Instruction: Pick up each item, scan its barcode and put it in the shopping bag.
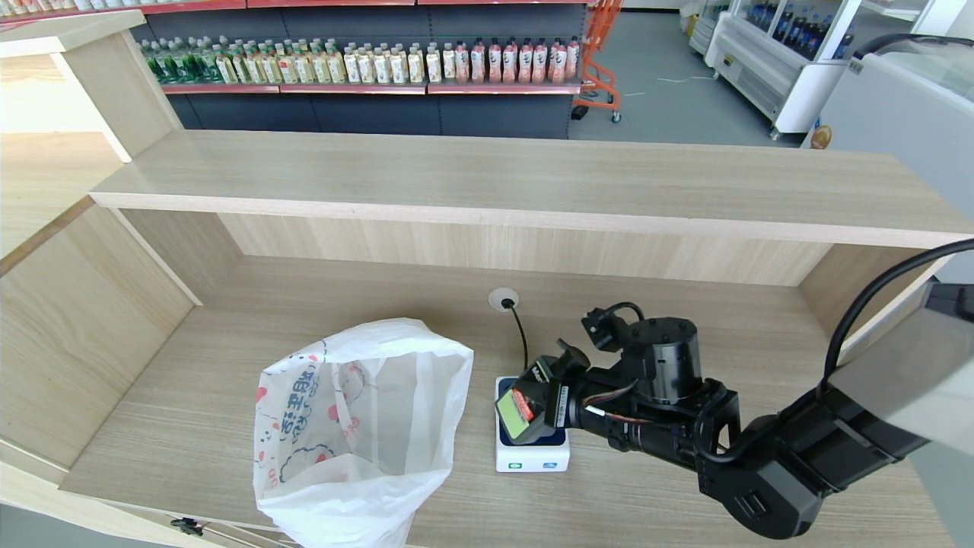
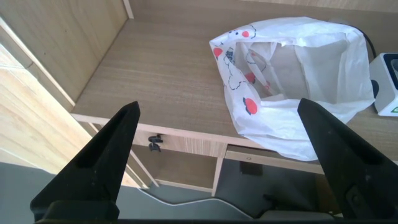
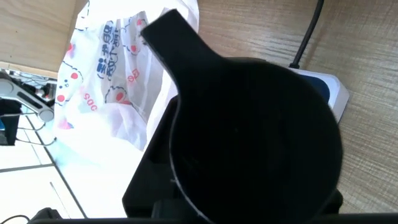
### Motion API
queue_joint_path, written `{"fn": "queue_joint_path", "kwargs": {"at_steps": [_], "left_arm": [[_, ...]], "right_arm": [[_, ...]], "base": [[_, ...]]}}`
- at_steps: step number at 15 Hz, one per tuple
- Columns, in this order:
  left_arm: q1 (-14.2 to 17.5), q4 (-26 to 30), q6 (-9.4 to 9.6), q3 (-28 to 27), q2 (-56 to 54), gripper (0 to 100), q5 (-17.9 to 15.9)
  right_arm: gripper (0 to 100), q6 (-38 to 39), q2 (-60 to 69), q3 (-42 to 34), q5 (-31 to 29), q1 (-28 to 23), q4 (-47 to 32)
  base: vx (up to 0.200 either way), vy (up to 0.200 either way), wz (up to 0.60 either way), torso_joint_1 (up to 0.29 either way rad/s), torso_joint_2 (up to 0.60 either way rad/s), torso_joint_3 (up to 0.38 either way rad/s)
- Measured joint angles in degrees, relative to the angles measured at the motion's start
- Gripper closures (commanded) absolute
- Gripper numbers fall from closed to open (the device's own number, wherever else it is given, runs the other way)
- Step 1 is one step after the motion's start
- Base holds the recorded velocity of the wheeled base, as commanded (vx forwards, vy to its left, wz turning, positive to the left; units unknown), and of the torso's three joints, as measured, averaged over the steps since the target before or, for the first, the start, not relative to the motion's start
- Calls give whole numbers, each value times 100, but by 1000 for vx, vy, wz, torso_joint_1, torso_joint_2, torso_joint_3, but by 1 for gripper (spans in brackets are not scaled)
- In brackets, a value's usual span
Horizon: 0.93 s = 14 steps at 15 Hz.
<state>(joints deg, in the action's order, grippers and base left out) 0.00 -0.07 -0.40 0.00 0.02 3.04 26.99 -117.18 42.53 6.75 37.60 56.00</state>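
left jaws are hanging apart off the desk's (image 1: 190,426) front edge, near the shopping bag (image 1: 358,426), which is standing open at that edge. Scanner (image 1: 533,453) is sitting just right of it, cable (image 1: 521,331) running back. right jaws are clamping a black item with a green and red label over the scanner. Walls are boxing in the back and sides.

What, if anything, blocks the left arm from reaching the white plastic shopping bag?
Probably nothing: the open left pincer faces the white plastic shopping bag directly, and the right pincer sits beyond it over the white scanner box.
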Motion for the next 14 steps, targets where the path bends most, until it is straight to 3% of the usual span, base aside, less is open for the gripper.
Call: {"fn": "queue_joint_path", "kwargs": {"at_steps": [11,12,14], "left_arm": [[0,0,-2,0,0,0,2],[0,0,0,0,0,0,0],[0,0,0,0,0,0,2]], "right_arm": [[100,-176,533,-72,-22,-98,55],[100,-702,802,-124,-46,-146,-45],[100,-2588,1425,-329,-233,-295,-167]], "base": [[0,0,0,0,0,0],[0,0,0,0,0,0],[0,0,0,0,0,0]]}}
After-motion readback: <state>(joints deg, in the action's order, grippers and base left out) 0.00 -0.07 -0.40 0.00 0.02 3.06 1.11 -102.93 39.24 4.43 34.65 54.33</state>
